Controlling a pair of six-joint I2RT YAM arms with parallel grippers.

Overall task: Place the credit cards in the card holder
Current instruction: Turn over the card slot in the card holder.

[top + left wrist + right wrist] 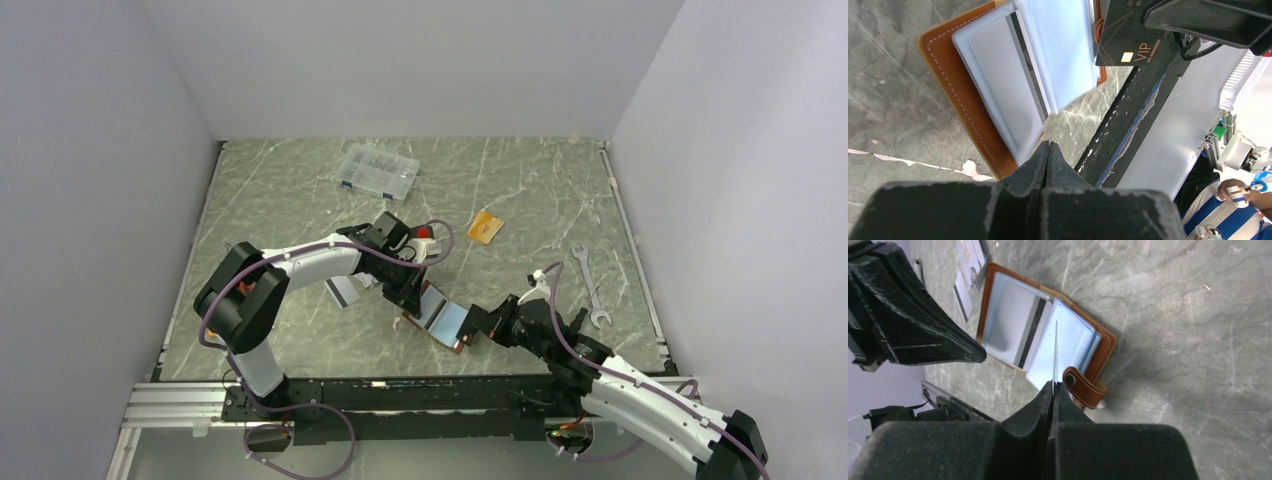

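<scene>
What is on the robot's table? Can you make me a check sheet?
Surface: grey-green marbled table, scratched.
Job's things: card holder lies open, a grey card in one sleeve; orange card lies apart.
Clutter: clear compartment box, wrench.
Grippers: left gripper shut at the holder's edge; right gripper shut on a black card.
Cables: purple cables run along both arms.
Surroundings: pale walls on three sides; a person past the table's near edge.
</scene>
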